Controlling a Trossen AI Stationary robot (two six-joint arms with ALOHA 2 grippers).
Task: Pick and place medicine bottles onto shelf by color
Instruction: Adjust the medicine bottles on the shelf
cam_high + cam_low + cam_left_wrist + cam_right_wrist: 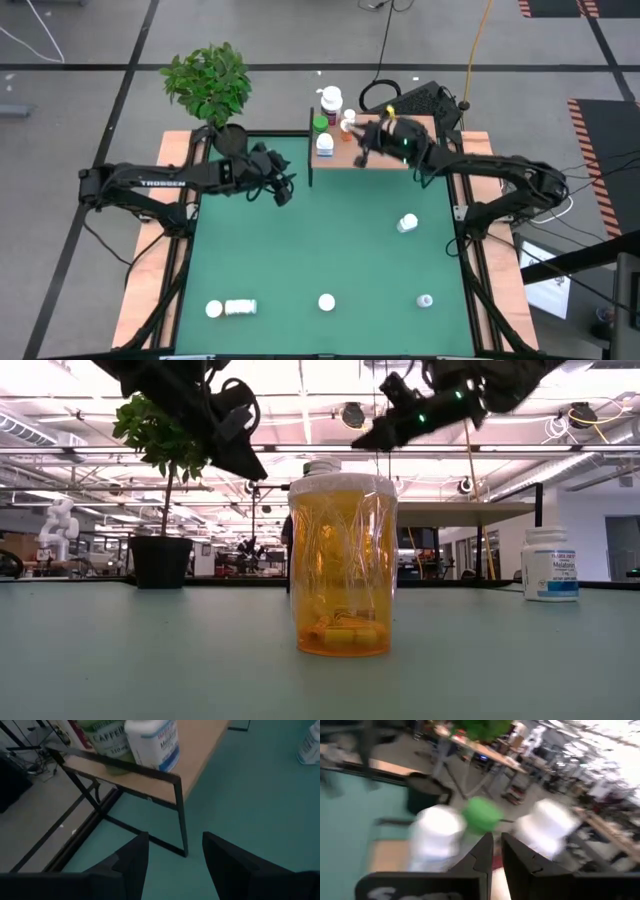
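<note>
The right gripper (362, 146) hovers over the wooden shelf (385, 158) at the far edge of the green mat (320, 250), its fingers pinched nearly together on nothing. Just left of it on the shelf stand a green-capped bottle (320, 125), a white-capped bottle (325, 145) and a large white bottle (331, 99). The left gripper (283, 190) hangs near the shelf's left legs, fingers parted and empty. Loose bottles remain on the mat: one on its side (240, 307) beside a white cap (214, 309) at near left, an orange pill bottle (342, 565) near centre, and two (407, 222) (425, 300) to the right. A potted plant (210, 85) stands far left.
</note>
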